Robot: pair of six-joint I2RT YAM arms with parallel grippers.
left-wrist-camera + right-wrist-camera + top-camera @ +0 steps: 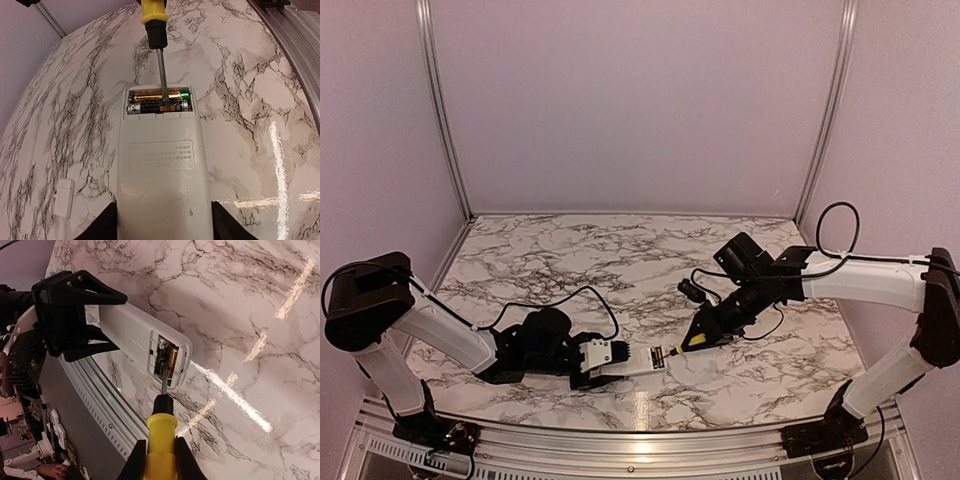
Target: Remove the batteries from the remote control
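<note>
Left gripper (162,222) is clamped on the near end of a flat white plastic remote control (160,165), which runs from its jaws toward 12 o'clock in the left wrist view. The open recess at that far end holds two dark, gold-banded cylindrical batteries (157,103), lying crosswise. Right gripper (161,462) grips a yellow-handled, black-collared steel screwdriver (161,430). Its tip comes in from 12 o'clock onto the batteries. A small white rectangular plastic piece (63,197) lies at 9 o'clock on the marble-patterned table (250,100).
</note>
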